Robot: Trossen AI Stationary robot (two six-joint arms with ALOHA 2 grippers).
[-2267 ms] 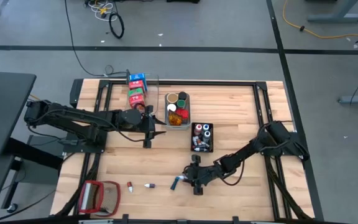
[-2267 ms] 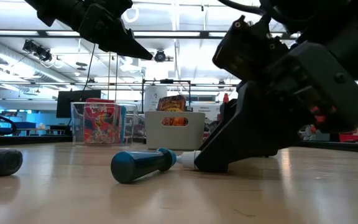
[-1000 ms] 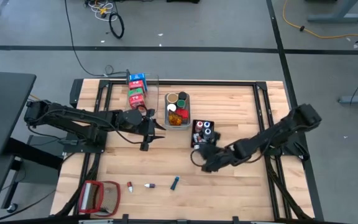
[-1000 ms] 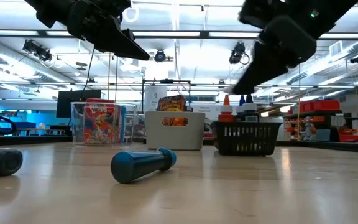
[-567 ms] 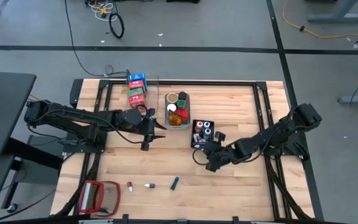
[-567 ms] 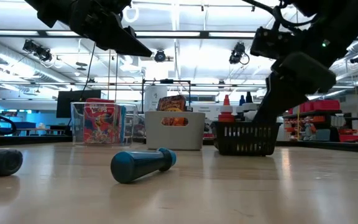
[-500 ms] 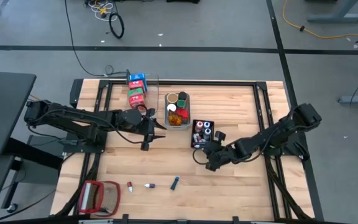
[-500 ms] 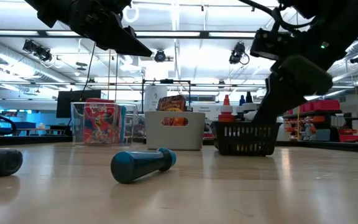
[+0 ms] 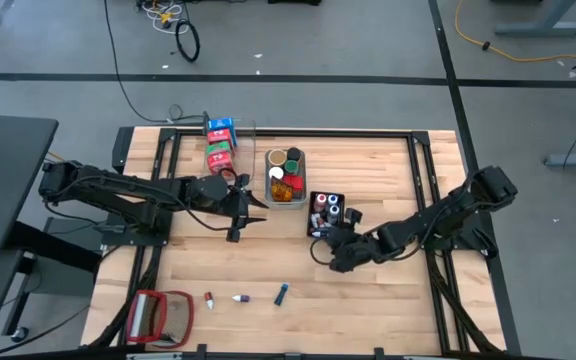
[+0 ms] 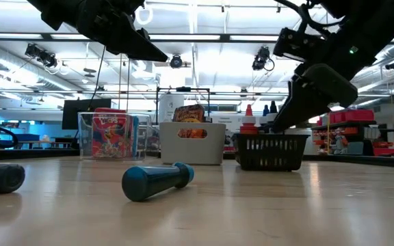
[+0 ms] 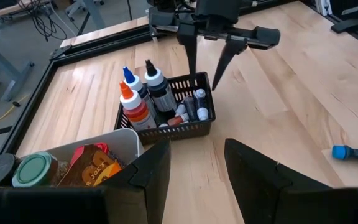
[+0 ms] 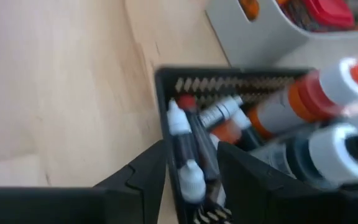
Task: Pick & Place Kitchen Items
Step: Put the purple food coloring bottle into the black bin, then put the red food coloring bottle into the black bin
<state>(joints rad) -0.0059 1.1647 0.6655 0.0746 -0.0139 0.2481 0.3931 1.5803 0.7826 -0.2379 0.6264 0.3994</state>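
Note:
My right gripper (image 9: 322,236) is open, and it hangs over the near end of the black basket (image 9: 325,218). Its fingers (image 11: 192,62) point down at the small bottles (image 12: 185,149) lying inside and touch nothing. The basket also holds upright bottles with coloured caps (image 11: 143,93). My left gripper (image 9: 255,205) is open and empty, held in the air beside the grey bin (image 9: 286,178). A blue bottle (image 9: 282,293) lies on its side on the table, with two tiny pieces (image 9: 239,297) (image 9: 209,298) to its left.
A clear bin (image 9: 223,145) at the far edge holds blue, red and green cartons. The grey bin (image 10: 191,142) holds jars and tins. A red-framed flat object (image 9: 158,315) lies at the near left corner. Bare wood stretches between the bins and the near edge.
My right gripper has moved a little toward the far edge and risen from just above the table to the near end of the black basket. The blue bottle and the two tiny pieces have stayed where they lay.

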